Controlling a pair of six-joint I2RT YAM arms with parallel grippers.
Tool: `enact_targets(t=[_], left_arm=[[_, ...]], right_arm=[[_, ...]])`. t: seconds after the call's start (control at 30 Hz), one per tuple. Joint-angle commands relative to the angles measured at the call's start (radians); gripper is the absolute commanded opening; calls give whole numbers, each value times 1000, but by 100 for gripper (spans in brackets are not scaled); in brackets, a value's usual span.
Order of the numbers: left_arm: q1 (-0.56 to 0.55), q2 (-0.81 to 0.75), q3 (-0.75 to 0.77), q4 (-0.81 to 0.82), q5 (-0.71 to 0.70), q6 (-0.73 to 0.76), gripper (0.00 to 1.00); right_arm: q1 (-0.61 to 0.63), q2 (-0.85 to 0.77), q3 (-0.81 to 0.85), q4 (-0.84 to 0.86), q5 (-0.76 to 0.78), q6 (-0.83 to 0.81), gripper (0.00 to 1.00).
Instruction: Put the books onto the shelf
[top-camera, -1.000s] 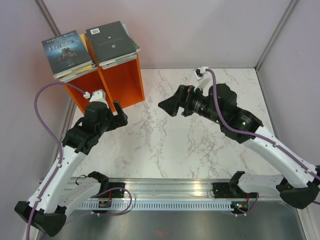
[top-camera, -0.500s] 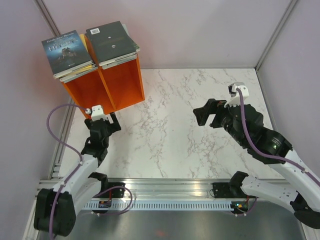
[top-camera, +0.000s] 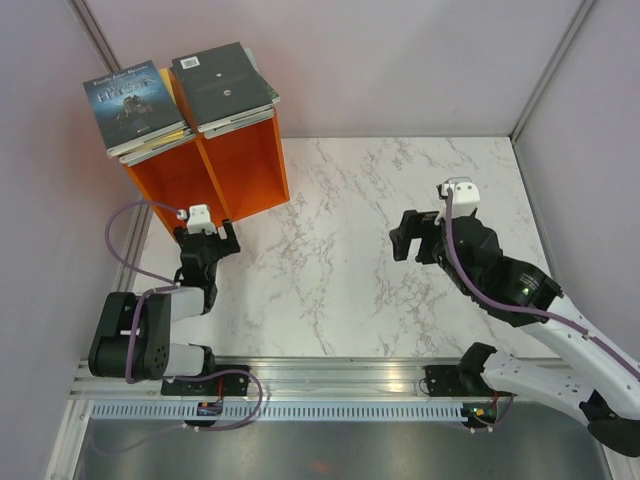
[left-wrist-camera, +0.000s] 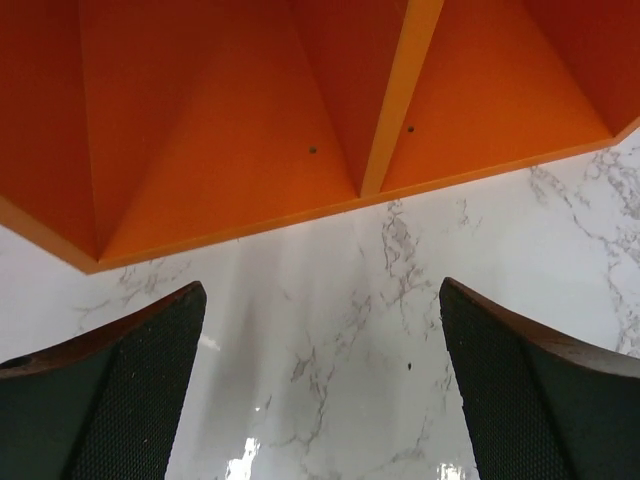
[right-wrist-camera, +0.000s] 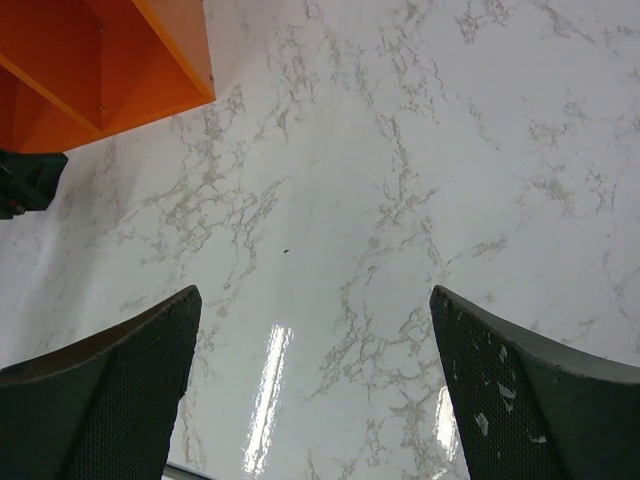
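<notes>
Books (top-camera: 135, 105), lying in two piles atop the orange shelf (top-camera: 245, 165) at 10 o'clock, appeared stiff, flat and slick-covered, best pinched at an overhanging edge; left claw (top-camera: 205, 238) and right claw (top-camera: 408, 240) hung spread and empty over the worktop (top-camera: 340, 270).

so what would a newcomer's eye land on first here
The bright orange shelf at the far left corner of the marble table, with two stacks of books lying flat on top, the left one showing a dark blue cover. Then the left gripper just before the shelf and the right gripper over mid-table, both open and empty.
</notes>
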Motion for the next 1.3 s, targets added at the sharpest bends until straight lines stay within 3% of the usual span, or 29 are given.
enact_targets(t=[0.0,0.17,0.33,0.53,0.7,0.77,0.93,1.17,1.27], left_arm=[[21,59,-31,271,137,48,100],[21,86,-63,343,169,62,99],[19,89,-75,369,163,60,100],[19,92,-74,374,166,62,100],[19,92,-74,374,166,62,100],[19,92,-74,372,166,62,100],[19,92,-74,374,166,62,100],[19,92,-74,374,166,62,100],[19,92,-74,374,166,62,100]], right_arm=[[1,31,-15,8,-18,17,98],[1,76,-41,10,-21,8,98],[2,108,-99,60,97,0,98],[1,76,-241,354,119,-64,98],[-19,39,-519,712,101,-256,98],[-54,51,-613,825,63,-294,98],[-165,160,-686,858,68,-268,98],[-311,232,-710,1039,34,-378,98],[-361,268,-688,1039,2,-400,98]])
